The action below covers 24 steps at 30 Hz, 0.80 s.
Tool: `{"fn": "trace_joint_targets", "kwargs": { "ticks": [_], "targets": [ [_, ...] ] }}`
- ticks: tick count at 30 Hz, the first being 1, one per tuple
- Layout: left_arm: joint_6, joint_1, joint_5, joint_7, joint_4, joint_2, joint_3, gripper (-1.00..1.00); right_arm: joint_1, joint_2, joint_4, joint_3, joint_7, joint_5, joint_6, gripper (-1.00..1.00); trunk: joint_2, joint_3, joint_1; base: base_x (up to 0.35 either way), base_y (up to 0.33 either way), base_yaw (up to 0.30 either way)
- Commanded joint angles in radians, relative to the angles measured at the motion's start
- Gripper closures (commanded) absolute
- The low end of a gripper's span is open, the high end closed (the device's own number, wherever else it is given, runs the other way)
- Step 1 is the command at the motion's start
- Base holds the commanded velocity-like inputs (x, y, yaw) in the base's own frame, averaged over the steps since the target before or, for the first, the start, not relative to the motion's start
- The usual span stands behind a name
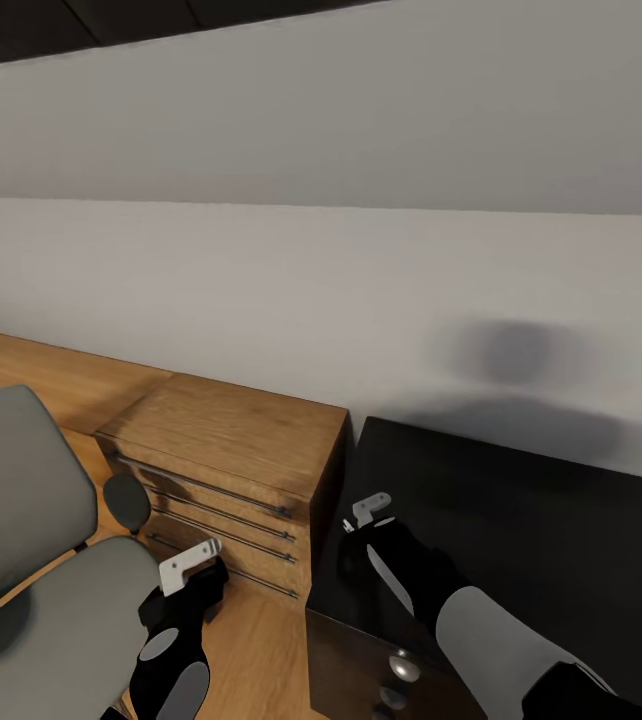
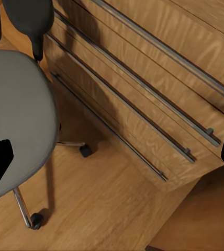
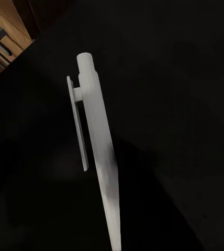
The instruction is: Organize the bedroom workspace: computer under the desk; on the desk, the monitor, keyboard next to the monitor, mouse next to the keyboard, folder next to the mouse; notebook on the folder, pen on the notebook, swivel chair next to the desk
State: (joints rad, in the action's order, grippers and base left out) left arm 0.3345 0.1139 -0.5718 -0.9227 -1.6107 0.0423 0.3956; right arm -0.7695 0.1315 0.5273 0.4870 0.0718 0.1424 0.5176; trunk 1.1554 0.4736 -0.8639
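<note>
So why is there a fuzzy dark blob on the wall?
Head view: that soft blob is a shadow on the white wall above the black desk. Right wrist view: the desk renders nearly featureless black behind the pale pen, whose lower end looks shaded.

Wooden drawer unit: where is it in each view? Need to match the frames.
Head view: the wooden drawer unit stands centre-left against the wall, between the swivel chair and the black desk.
Left wrist view: its drawer fronts with metal handles run diagonally across the upper right, beside the chair seat.
Right wrist view: a sliver at the top-left corner, behind the pen.
Shared landmark: the drawers' metal bar handles.
</note>
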Motion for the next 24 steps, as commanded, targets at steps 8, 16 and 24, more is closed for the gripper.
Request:
{"fn": "trace_joint_targets", "kwargs": {
  "ticks": [8,16,24],
  "targets": [
    [0.005,0.001,-0.004,-0.007,-0.001,0.001,0.002,-1.0,-0.001,-0.001,-0.027,0.007,0.008,0.001,0.015,1.0,0.001,0.001,0.0,0.0,0.0,0.0],
    [0.006,0.001,-0.004,-0.007,-0.001,0.001,0.002,-1.0,-0.001,-0.001,-0.022,0.005,0.007,0.005,0.076,1.0,0.001,0.001,0.0,0.0,0.0,0.0],
    [0.005,0.001,-0.005,-0.007,-0.001,0.001,0.002,-1.0,-0.001,-0.001,-0.021,0.004,0.007,0.009,0.094,1.0,0.001,0.001,0.0,0.0,0.0,0.0]
  ]
}}
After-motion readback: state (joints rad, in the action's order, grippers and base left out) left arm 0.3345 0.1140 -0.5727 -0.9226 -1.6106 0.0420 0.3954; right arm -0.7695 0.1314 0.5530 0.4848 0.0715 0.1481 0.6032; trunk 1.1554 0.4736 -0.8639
